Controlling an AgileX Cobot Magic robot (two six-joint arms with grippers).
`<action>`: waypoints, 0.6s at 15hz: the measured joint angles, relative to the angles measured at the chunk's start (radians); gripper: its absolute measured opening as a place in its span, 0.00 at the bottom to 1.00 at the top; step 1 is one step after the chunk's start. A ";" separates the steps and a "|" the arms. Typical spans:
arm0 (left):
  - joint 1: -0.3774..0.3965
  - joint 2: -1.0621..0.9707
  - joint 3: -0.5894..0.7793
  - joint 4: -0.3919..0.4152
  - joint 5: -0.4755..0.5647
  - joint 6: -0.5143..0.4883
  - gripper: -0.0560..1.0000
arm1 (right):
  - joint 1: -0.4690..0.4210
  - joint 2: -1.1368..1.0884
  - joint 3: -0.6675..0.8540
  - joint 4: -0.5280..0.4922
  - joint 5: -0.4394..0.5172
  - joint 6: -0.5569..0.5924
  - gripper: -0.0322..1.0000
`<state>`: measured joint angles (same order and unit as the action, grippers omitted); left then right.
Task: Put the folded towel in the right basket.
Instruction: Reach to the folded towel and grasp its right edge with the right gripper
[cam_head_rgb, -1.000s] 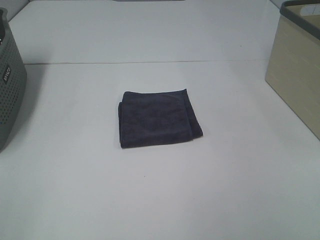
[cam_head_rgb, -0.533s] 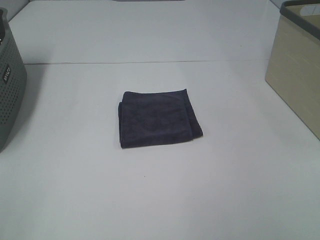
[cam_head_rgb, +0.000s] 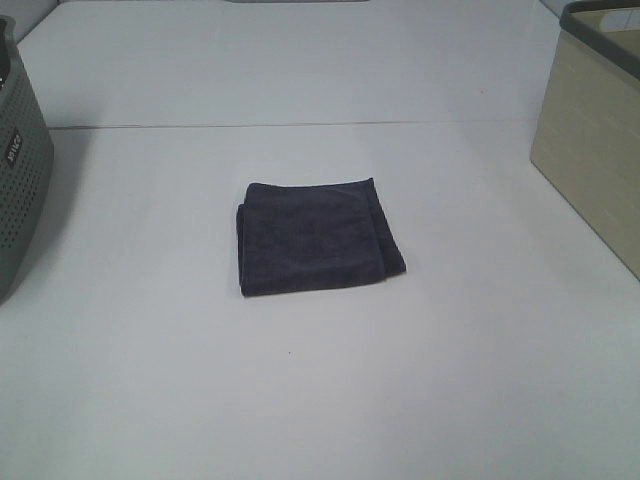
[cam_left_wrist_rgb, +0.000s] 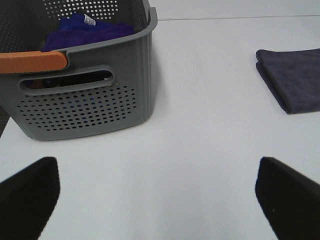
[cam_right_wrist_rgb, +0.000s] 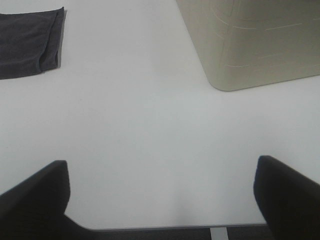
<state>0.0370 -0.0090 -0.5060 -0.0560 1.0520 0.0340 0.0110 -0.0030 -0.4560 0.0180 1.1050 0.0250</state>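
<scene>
Currently, the folded towel (cam_head_rgb: 318, 237) lies flat on the white table (cam_head_rgb: 300, 400), near the middle of the surface and well apart from both baskets. The towel is dark grey and close to square in outline. Its left-right span reads slightly longer than its near-far span in the exterior high view, but the long axis cannot be told with certainty. The near edge is slightly skewed, rising toward the right, so the near right corner points toward the near right of the table. A narrow folded band runs near to far along the right side of the towel. Layered edges show along its left side.

The right basket (cam_head_rgb: 595, 140) is beige with a dark rim and stands at the far right edge of the table. The left basket (cam_head_rgb: 20, 170) is grey and perforated and stands at the far left edge. The left wrist view shows its orange handle (cam_left_wrist_rgb: 32, 61) and a blue cloth (cam_left_wrist_rgb: 90, 27) inside it.

The left gripper (cam_left_wrist_rgb: 157, 170) hangs above bare table between the left basket and the towel, fingers (cam_left_wrist_rgb: 30, 195) spread wide and holding nothing. The right gripper (cam_right_wrist_rgb: 161, 167) hangs above bare table between the towel and the right basket, fingers (cam_right_wrist_rgb: 35, 195) likewise spread wide and empty.
</scene>
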 joint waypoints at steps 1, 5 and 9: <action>0.000 0.000 0.000 0.000 0.000 0.000 0.99 | 0.000 0.000 0.000 0.000 0.000 0.000 0.96; 0.000 0.000 0.000 0.000 0.000 0.000 0.99 | 0.000 0.000 0.000 0.000 0.000 0.000 0.96; 0.000 0.000 0.000 0.000 0.000 0.000 0.99 | 0.000 0.000 0.000 0.000 0.000 0.000 0.96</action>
<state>0.0370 -0.0090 -0.5060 -0.0560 1.0520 0.0340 0.0110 -0.0030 -0.4560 0.0180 1.1050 0.0250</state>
